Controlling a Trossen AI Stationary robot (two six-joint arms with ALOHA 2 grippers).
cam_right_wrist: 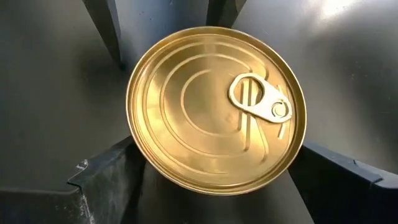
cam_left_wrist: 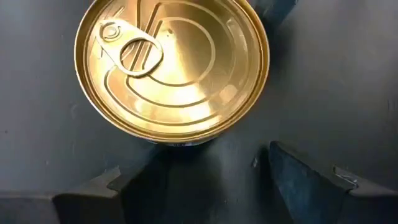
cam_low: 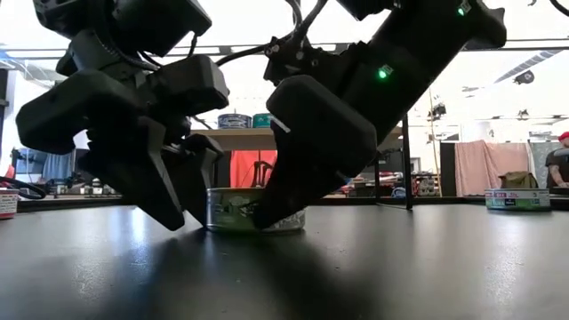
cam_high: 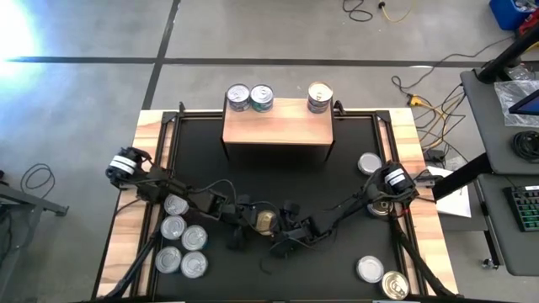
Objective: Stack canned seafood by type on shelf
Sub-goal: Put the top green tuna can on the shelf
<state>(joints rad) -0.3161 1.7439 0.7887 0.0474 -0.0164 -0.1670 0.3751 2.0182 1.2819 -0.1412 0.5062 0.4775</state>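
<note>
A round tin with a gold pull-tab top [cam_high: 265, 220] stands on its base on the black mat, between my two grippers. My right gripper [cam_right_wrist: 216, 148] comes in from the tin's right and is shut on the tin [cam_right_wrist: 217, 109]. My left gripper [cam_left_wrist: 196, 180] stands open just short of the tin's [cam_left_wrist: 171, 68] left side, which lies beyond its fingertips. The shelf [cam_high: 276, 126] stands at the far middle on its thin black legs. Three tins [cam_high: 238, 97] [cam_high: 262, 98] [cam_high: 319, 97] sit on its far edge. My right gripper has the gold-topped tin between its two fingers [cam_right_wrist: 102, 177], which lie against opposite sides of the round wall just under the rim [cam_right_wrist: 138, 152]. The fingers slant down from the table's right. The tin sits upright with its base on the mat [cam_low: 253, 213].
Several silver-topped tins [cam_high: 173, 227] lie in a cluster at the near left. More stand on the right [cam_high: 369, 162] and at the near right [cam_high: 370, 269]. The mat between the shelf and the grippers [cam_high: 278, 181] is bare. Cables lie on the floor beyond.
</note>
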